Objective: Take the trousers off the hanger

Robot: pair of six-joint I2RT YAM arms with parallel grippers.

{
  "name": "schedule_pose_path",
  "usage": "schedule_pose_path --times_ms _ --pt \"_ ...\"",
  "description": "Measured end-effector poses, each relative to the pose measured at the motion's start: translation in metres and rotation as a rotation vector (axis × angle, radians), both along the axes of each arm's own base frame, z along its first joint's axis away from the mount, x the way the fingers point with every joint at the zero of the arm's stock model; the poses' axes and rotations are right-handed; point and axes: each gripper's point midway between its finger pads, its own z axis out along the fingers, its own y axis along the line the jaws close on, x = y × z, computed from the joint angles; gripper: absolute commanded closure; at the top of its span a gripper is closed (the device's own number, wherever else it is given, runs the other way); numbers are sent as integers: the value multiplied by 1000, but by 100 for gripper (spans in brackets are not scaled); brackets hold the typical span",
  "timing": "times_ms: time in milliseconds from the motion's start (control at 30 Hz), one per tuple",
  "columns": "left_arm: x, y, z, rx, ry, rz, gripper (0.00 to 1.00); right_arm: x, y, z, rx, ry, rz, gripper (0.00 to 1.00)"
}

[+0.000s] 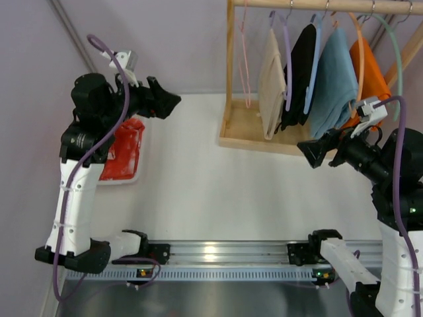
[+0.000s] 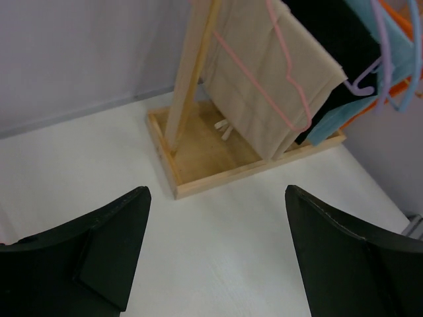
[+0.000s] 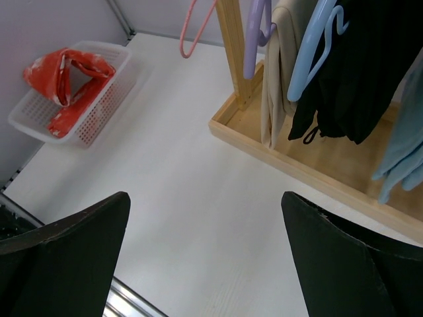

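Hanging on the lavender hanger (image 1: 287,72), the cream trousers (image 1: 271,79) sit on the wooden rack (image 1: 229,66) btwn pink hanger (image 1: 245,66) & black garment (image 1: 301,63). Your left gripper (image 1: 174,101) and right gripper (image 1: 305,150) are both spread wide, holding nothing, above the counter (image 1: 211,191); right one's nr the rack base.

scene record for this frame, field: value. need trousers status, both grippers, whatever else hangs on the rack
trousers: cream, folded over the hanger, not yet removed
hanger: lavender, hooked on the top rail of the wooden rack
left gripper: open, empty, raised over the table, left of the rack
right gripper: open, empty, in the air in front of the rack
also on rail: empty pink hanger, black garment, blue garment, orange garment
basket: far left, holds red-and-white cloth
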Motion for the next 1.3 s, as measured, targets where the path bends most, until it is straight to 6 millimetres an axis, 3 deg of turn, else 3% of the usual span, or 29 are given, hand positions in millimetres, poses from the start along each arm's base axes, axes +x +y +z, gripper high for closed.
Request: schedule_pose_path --times_ms 100,200,467,633,800,1100,1300 --pt "8 -35 25 -38 -51 -101 14 7 -2 -1 5 19 -12 1" --pt "8 -81 33 -70 -47 -222 19 10 -3 3 7 16 -23 1" --pt "5 -192 25 -160 5 -382 24 9 -9 15 17 -11 -62 1" --pt "8 -249 29 -223 22 -436 26 11 -14 23 25 -23 -99 1" --pt "36 -278 38 -285 -10 -400 24 12 -20 29 28 -36 -139 1" --pt "74 -310 10 -316 13 -358 22 13 -24 36 27 -55 -167 1" --pt "80 -333 -3 -344 23 -396 27 14 -26 36 20 -58 -177 1"
